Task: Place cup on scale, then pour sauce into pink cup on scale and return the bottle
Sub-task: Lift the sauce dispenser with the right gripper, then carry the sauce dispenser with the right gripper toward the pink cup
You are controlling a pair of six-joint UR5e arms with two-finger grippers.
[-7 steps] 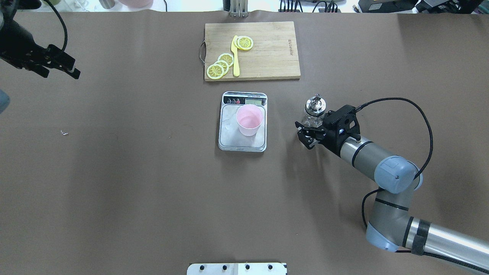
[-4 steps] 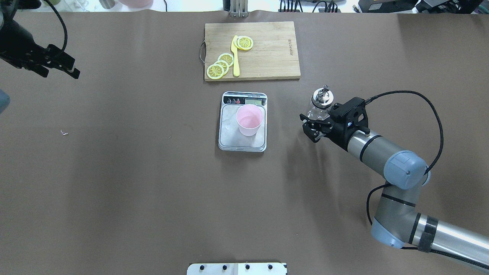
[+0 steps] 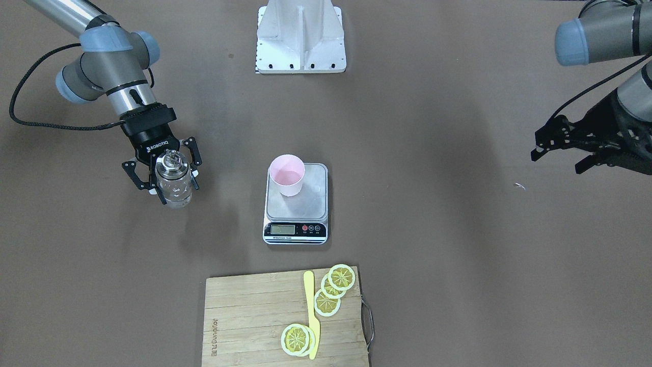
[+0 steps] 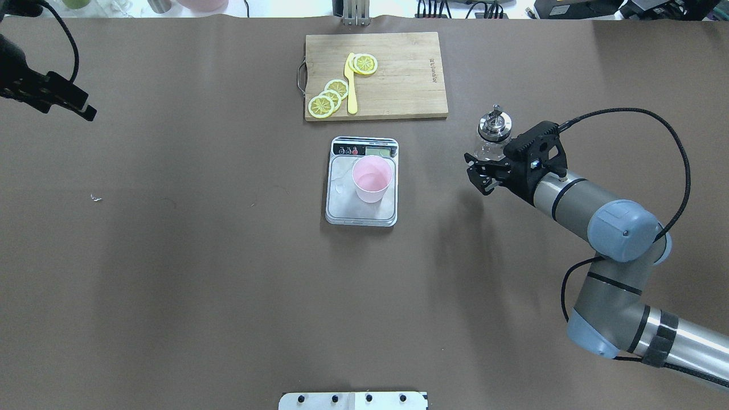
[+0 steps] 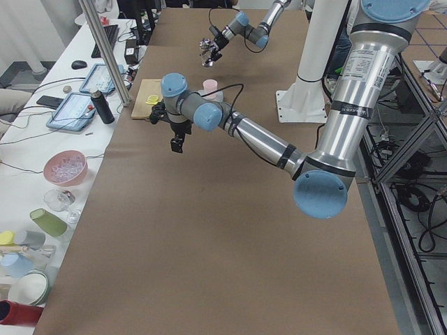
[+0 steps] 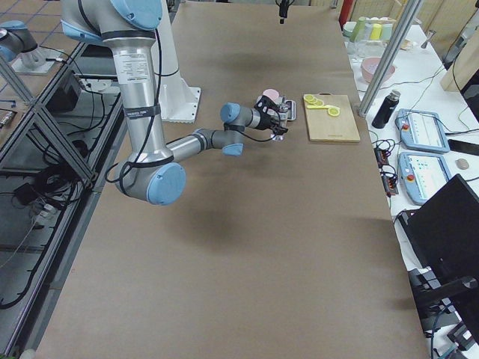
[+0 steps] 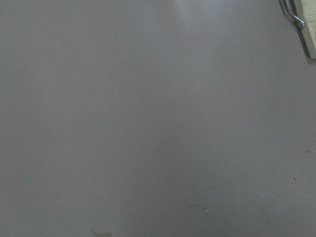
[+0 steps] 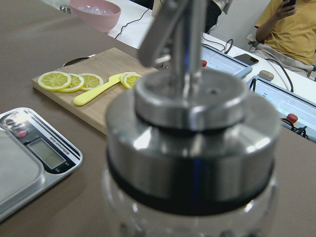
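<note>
The right gripper (image 3: 175,192) pinches the glass bottle (image 3: 171,168) high on its body. It holds the bottle upright, metal spout on top, and judging by the offset shadow, clear of the brown table (image 4: 199,256). In the overhead view the bottle sits between 2 and 3 o'clock of the kitchen scale (image 4: 342,212), well apart from it. The pink cup (image 4: 371,179) stands on the scale's steel platform, so the first step looks done. Whether any sauce is in the cup cannot be told.

With the bottle upright and far from the cup, this is probably the lift before pouring. If so, the next move calls for bringing it toward the cup, then tipping it to pour.

At 12 o'clock of the scale lies a wooden cutting board (image 4: 398,85) with lemon slices (image 4: 329,98). The left gripper (image 3: 560,155) hangs spread and empty, far out near 10 o'clock.
</note>
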